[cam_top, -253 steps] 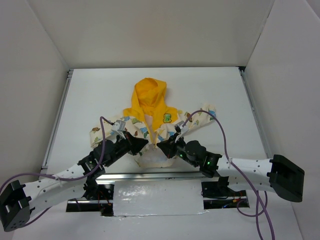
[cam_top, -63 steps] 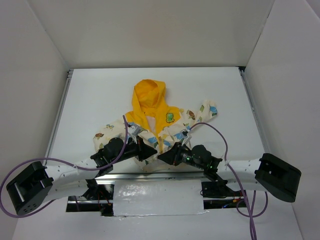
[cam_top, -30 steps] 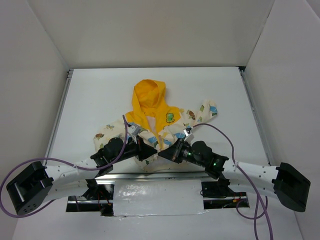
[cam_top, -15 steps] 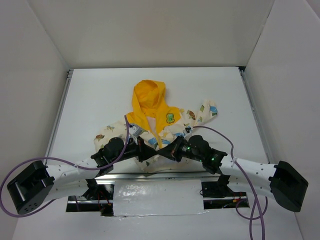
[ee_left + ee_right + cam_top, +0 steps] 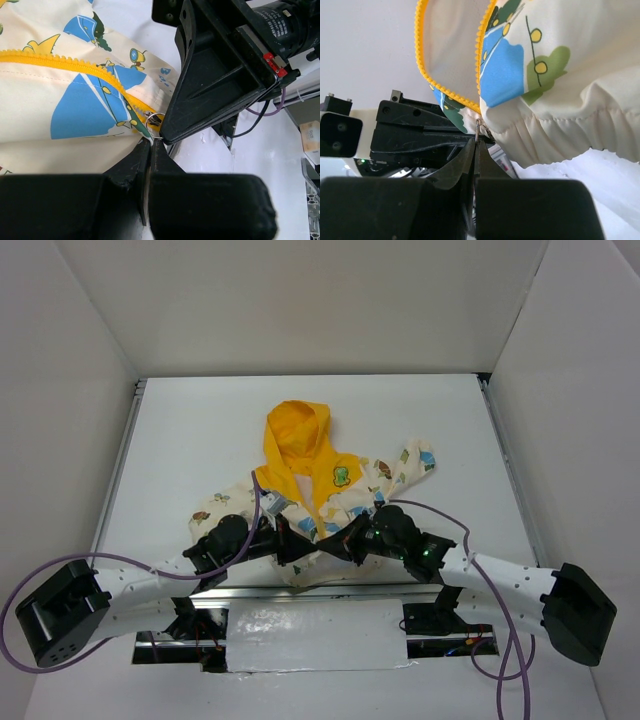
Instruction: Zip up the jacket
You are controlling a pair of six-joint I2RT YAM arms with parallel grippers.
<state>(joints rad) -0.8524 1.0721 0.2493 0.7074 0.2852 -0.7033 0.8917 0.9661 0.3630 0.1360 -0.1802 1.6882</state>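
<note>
The jacket [image 5: 340,478] lies flat with its yellow hood [image 5: 297,430] away from me and its front open. Both grippers meet at its near hem. My left gripper [image 5: 306,550] is shut on the hem at the bottom end of the yellow zipper [image 5: 75,62], its tips [image 5: 151,143] just below the metal pull ring [image 5: 156,120]. My right gripper [image 5: 326,546] is shut on that zipper pull [image 5: 478,127], its tips [image 5: 478,140] right under the ring. The other yellow zipper edge [image 5: 422,60] hangs apart. Each wrist view shows the other gripper's black fingers [image 5: 215,85] close by.
White walls enclose the table on three sides. A metal rail [image 5: 118,470] runs along the left edge. A taped white patch [image 5: 315,635] lies between the arm bases. Purple cables [image 5: 440,515] loop over both arms.
My right gripper has turned, and its tips meet my left gripper's. The left arm has moved right and down. The jacket's near hem is bunched between them.
</note>
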